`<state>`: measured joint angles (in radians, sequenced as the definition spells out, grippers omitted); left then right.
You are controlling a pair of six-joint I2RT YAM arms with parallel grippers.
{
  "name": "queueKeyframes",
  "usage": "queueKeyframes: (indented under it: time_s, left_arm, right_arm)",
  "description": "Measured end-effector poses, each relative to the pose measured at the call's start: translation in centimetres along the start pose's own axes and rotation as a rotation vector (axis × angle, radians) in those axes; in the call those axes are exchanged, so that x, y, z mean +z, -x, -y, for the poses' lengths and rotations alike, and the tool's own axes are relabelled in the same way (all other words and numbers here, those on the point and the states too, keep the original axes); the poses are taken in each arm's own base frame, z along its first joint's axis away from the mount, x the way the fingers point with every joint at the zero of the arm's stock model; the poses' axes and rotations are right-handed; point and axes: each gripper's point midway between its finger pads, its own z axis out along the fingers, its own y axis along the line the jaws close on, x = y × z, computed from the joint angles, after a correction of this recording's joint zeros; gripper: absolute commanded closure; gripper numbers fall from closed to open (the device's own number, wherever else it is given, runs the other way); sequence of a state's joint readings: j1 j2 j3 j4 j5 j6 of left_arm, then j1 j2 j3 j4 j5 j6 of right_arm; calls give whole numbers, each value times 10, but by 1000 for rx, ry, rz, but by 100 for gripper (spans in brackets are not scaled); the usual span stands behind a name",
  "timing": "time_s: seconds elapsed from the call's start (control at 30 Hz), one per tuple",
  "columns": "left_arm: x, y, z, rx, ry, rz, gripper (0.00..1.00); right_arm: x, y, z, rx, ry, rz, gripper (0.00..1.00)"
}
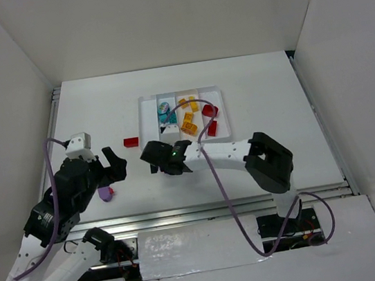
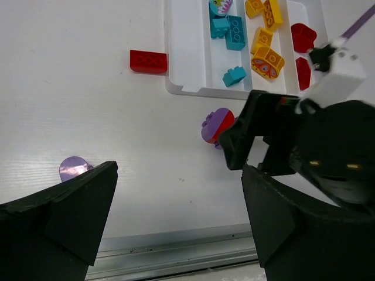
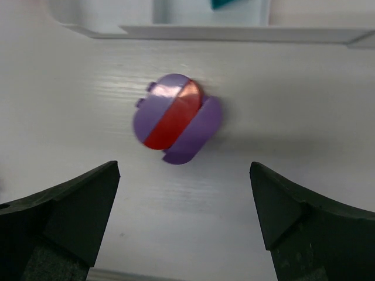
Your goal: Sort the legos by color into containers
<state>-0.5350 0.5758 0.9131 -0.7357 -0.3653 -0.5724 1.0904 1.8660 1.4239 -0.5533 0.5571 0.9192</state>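
Beside white plastic tray (image 3: 234,32): glossy round purple-red lego (image 3: 176,120).

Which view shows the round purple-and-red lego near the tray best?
The right wrist view: the round purple-and-red lego lies whole and close on the table, centred ahead of the open right pincer. The left wrist view shows it smaller, partly behind that pincer. The top external view hides it under that pincer.

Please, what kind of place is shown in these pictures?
Probably a robot test cell in a lab, not a home. A white table is closed in by plain white walls, the left arm and right arm stand at its near edge, and a white tray holds small toy bricks.
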Motion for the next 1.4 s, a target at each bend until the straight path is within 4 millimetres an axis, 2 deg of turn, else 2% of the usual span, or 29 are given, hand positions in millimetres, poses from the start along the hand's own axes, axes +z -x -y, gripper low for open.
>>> queueKeyframes:
  time_s: [0.1, 0.17, 0.67, 0.83, 0.97, 1.03, 1.07, 1.1, 1.17, 1.2, 1.23, 1.27, 1.4]
  left_arm:
    - [2, -3, 2, 5, -6, -15, 1]
    - [2, -3, 3, 4, -15, -18, 0]
    - [-3, -3, 8, 18, -57, -14, 1]
    - [-3, -2, 10, 17, -67, -13, 0]
    - [-4, -3, 11, 18, -75, -17, 0]
    - [-4, -3, 11, 18, -76, -17, 0]
    - [-4, -3, 11, 18, -77, -17, 0]
    - [-4, -3, 12, 18, -77, -17, 0]
    - [-4, -3, 12, 17, -78, -16, 1]
    - [-4, -3, 12, 17, -78, -16, 0]
    - [-4, -3, 12, 18, -78, -16, 0]
    - [-4, -3, 12, 17, -79, -16, 1]
    - [-4, -4, 13, 17, -86, -20, 0]
  right_arm:
    - [26, -29, 17, 1, -104, -47, 0]
    - [34, -37, 23, 10, -137, -58, 0]
    - [42, -17, -1, 100, -54, -33, 0]
    - [62, -9, -6, 130, -65, -35, 0]
    - [80, -17, 0, 128, -95, -61, 3]
    - [83, -20, 4, 118, -106, -68, 15]
    - [83, -21, 3, 115, -103, -72, 26]
    - [84, -22, 4, 110, -104, -72, 44]
    - [82, -22, 4, 115, -88, -72, 57]
    - [80, -24, 4, 114, -73, -69, 68]
    - [78, -25, 6, 107, -57, -69, 91]
    - [74, -27, 7, 100, -39, -66, 100]
    - [46, -49, 25, 6, 36, -81, 100]
